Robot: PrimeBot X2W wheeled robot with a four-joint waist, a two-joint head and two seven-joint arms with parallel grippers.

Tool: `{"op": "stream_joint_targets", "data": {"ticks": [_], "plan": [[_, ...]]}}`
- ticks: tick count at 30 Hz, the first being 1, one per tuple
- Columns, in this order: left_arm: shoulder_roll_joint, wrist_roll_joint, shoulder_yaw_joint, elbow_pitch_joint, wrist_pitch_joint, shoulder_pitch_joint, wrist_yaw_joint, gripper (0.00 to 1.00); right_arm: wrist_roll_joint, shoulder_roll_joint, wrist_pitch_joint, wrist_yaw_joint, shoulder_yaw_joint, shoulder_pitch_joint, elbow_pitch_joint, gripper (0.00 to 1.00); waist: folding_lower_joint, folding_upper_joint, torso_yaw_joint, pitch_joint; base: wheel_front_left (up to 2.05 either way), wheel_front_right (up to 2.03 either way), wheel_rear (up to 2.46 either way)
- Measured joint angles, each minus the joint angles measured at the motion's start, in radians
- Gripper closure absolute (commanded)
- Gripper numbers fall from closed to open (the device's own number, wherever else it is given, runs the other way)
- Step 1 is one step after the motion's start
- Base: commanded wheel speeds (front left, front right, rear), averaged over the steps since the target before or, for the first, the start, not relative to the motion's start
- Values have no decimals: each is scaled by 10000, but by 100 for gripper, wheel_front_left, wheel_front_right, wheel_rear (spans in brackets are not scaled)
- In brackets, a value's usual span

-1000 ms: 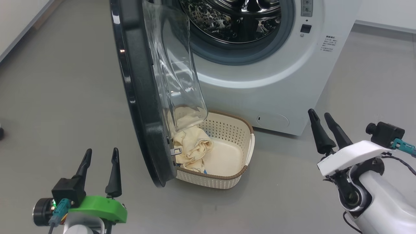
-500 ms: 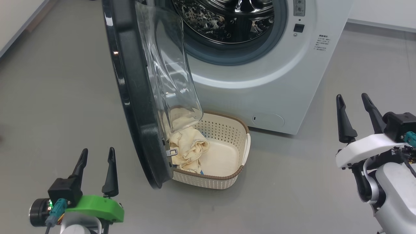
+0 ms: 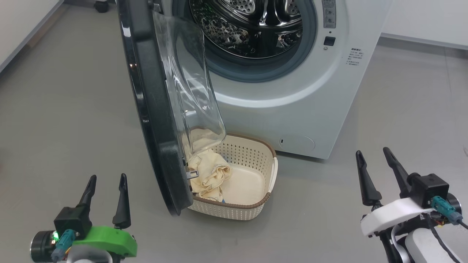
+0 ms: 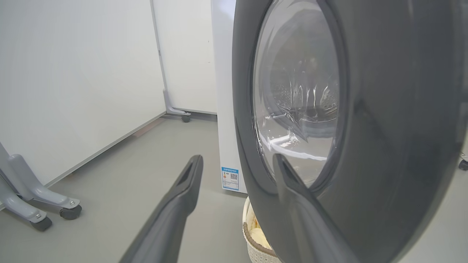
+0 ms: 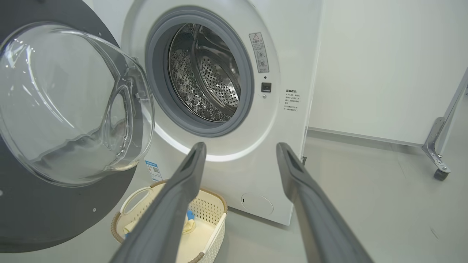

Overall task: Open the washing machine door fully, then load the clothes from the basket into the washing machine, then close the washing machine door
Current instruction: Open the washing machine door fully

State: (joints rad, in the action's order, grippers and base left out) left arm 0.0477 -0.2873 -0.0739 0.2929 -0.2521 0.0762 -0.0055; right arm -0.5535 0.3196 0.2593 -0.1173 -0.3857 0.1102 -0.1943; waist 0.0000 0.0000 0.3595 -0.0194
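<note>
On the floor at 6 o'clock of the porthole: the basket (image 3: 234, 212) stands just in front of the washing machine (image 3: 292, 109), its left end under the door's lower edge.
Washing machine door (image 3: 153, 109): swung out and nearly edge-on to the head view, running from 11 o'clock down to 7 o'clock; its glass bowl hangs over the basket's left end.
Clothes (image 3: 208, 175): bunched in the basket's left half, partly hidden behind the glass bowl and the door's rim; nothing holds them.
Drum (image 3: 252, 29): at 12 o'clock in the head view, and no garment shows in the part of it in view.
Left gripper (image 3: 108, 176): at 7 o'clock, fingers spread wide and holding nothing; it is on the door's outer side, and its wrist view looks at the black rim.
Right gripper (image 3: 372, 151): at 4 o'clock, fingers likewise spread and holding nothing, well apart from the basket, facing the porthole.
Step in hand: I judge the opening not quite finished, since the door overhangs the clothes; loading has not begun.
Next move: probably the right gripper goes toward 9 o'clock, either to press the door's inner face farther back or to reach down under the bowl for the clothes. Both call for a low approach that avoids the glass and does not nudge the light basket.
</note>
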Motion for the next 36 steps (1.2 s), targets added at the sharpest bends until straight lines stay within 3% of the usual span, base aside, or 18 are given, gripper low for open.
{"op": "stream_joint_targets", "data": {"ticks": [21,36], "plan": [[-2,75,86,104,0,-141,-100,0,1168,-1005,0,-12,894,-1468,508,0,0,0,-170,168,0,0,0],[-4,151,132,125,0,-143,-109,0,1601,-1313,0,29,1235,-1815,639,0,0,0,-232,159,0,0,0]]}}
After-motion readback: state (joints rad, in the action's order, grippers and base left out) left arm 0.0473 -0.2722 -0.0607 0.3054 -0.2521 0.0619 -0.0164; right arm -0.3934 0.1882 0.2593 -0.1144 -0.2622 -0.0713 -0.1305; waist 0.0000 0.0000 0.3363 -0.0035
